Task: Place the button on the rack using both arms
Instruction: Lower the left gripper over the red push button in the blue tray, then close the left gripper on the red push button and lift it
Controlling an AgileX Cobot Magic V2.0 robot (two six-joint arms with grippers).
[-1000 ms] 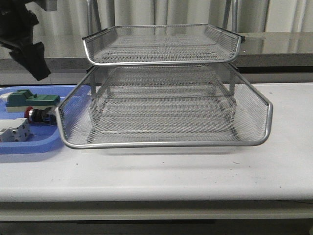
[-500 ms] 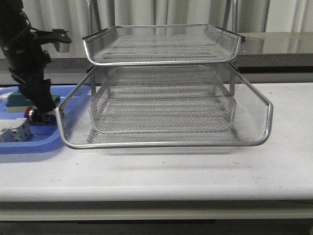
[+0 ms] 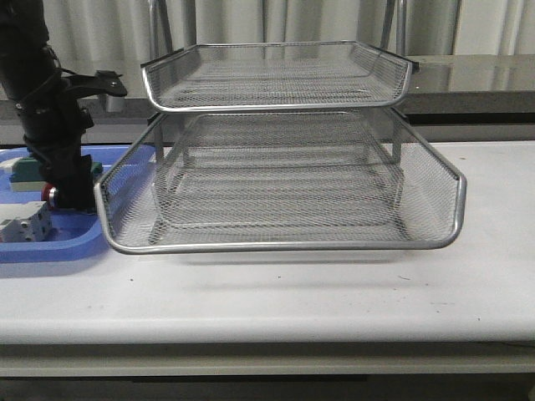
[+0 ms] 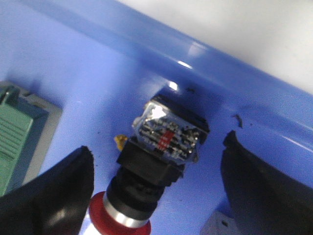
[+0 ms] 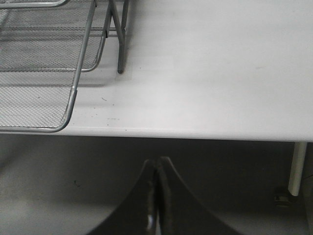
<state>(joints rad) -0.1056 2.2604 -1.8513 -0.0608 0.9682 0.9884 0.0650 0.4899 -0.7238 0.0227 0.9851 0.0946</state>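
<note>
Button (image 4: 146,181) and jaws come first: in our left wrist view the left gripper (image 4: 156,196) is spread wide, one dark finger (image 4: 51,196) on each side of the switch, and we see a gap between each finger and the black body — nothing is clamped. Its red mushroom head points toward the camera end, the black cylinder sits behind it, and the rear block with its clear, labelled face lies close to the raised wall of the blue tray (image 4: 78,83). It lies on its side on the tray floor. A green block (image 4: 17,134) rests in the same tray to one side, and a grey corner of another part shows near the other finger.

From the front we see the left arm reaching down into the blue tray (image 3: 50,244) at the table's left end, its black body hiding most of the button (image 3: 52,195); only a sliver of red peeks out beside it. The green block (image 3: 25,170) sits behind, and a white block (image 3: 23,224) lies in front, nearer the tray's front lip.

Our right gripper (image 5: 157,200) hangs off the table's front edge — its two fingers pressed together with nothing between them.

Just beside the tray stands the rack (image 3: 284,200), its lower mesh tier pulled forward and an upper tier above it, on the white table (image 3: 334,292).
</note>
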